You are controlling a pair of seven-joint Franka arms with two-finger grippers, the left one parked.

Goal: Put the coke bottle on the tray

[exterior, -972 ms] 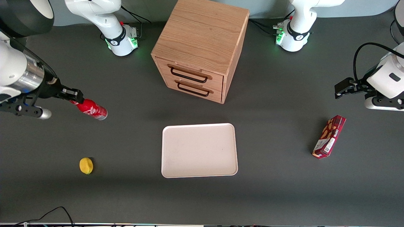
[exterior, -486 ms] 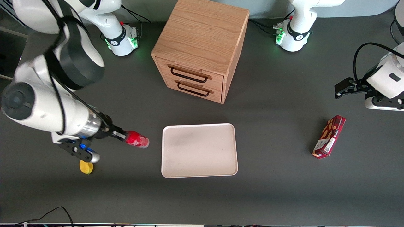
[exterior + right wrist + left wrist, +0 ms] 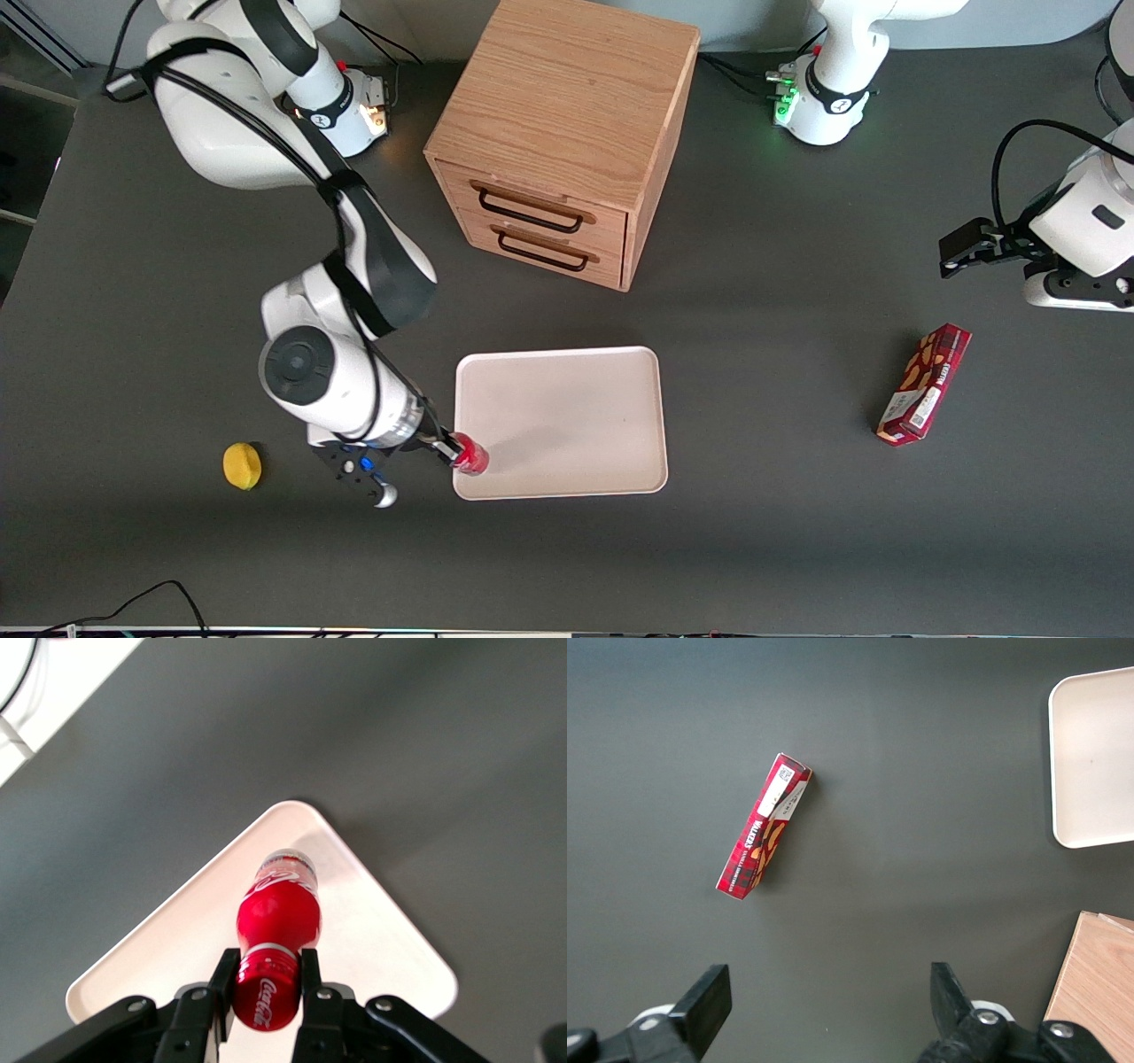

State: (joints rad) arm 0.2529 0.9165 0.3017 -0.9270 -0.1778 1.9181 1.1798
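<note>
My right gripper [image 3: 450, 450] is shut on the red cap of the coke bottle [image 3: 469, 458], a small slim red bottle with white lettering. It holds the bottle over the corner of the pale pinkish-white tray [image 3: 567, 416] that is nearest the front camera, at the working arm's end. In the right wrist view the gripper [image 3: 263, 979] clamps the cap, and the bottle [image 3: 276, 912] hangs with its silvery base pointing down at the tray [image 3: 177, 948]. I cannot tell whether the base touches the tray.
A wooden two-drawer cabinet [image 3: 567, 124] stands farther from the front camera than the tray. A yellow lemon-like object [image 3: 242, 465] lies toward the working arm's end. A dark red snack box [image 3: 924, 383] lies toward the parked arm's end, also in the left wrist view [image 3: 763, 835].
My gripper has carried the bottle from the working arm's end of the table toward the tray and nearer the front camera. The bottle still hangs base-down, now over the tray's corner.
</note>
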